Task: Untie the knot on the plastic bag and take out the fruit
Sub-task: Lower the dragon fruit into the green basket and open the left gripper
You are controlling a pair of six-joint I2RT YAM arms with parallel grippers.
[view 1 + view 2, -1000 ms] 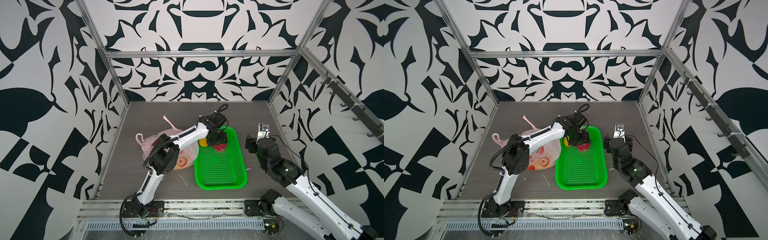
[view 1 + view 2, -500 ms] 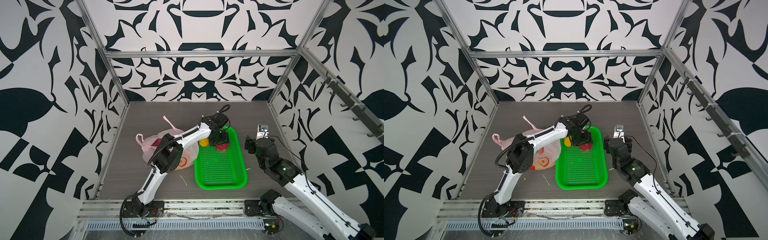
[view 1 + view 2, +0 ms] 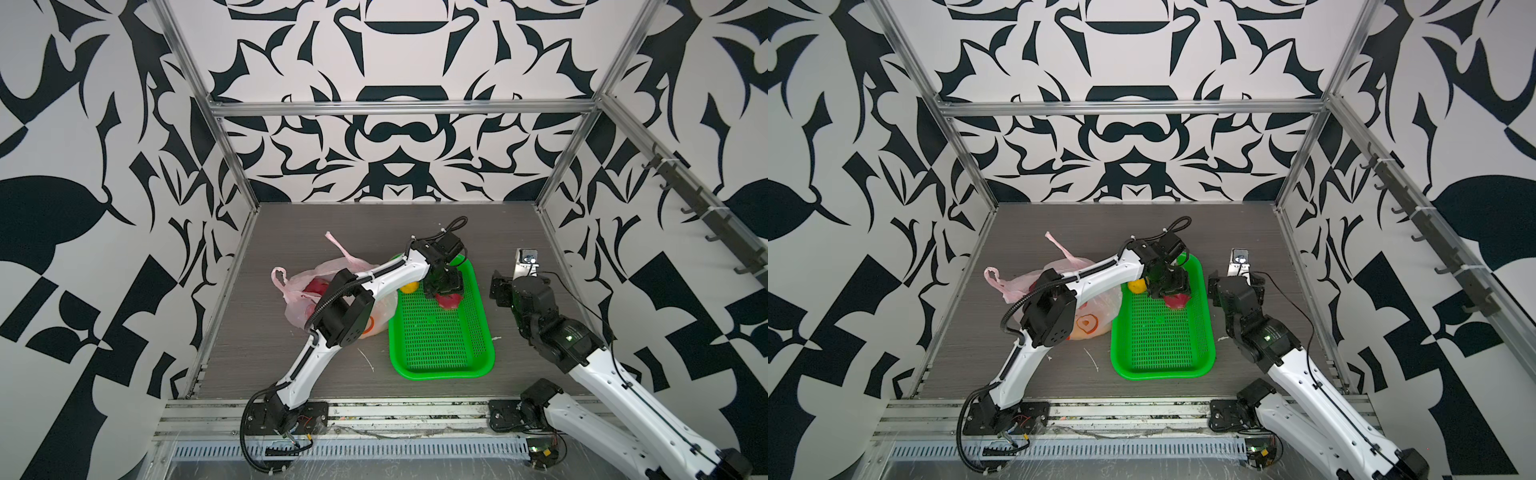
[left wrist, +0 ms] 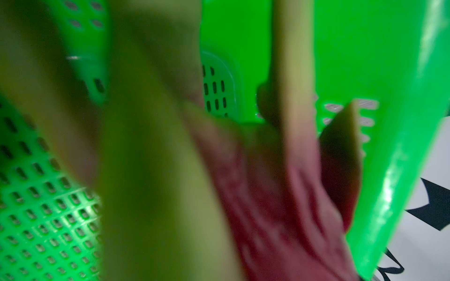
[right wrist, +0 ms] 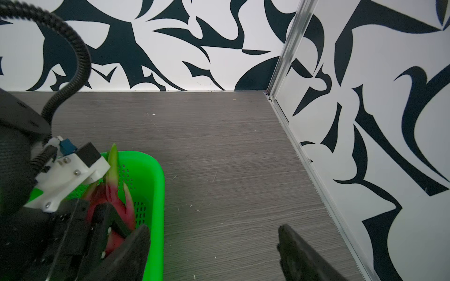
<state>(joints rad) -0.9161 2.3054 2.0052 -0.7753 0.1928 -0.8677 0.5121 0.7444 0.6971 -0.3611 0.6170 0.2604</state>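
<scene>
holding dragon fruit (image 3: pixel 449 302) low in upper end of green basket (image 3: pixel 440 372), left gripper (image 3: pixel 444 286) clamped on it. fruit pokes out lower right of jaws in both top views. small yellow fruit (image 3: pixel 409 286) just left, in basket. plastic bag (image 3: pixel 301 309) left of basket, red fruit (image 3: pixel 316 286) inside; left arm nearer it. right gripper (image 5: pixel 213 231) spread wide, empty, right of basket.

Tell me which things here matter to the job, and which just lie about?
In the job: pink plastic bag, dragon fruit in the left claw, small yellow fruit, green basket.
Just lying about: white scraps, wall hooks.
</scene>
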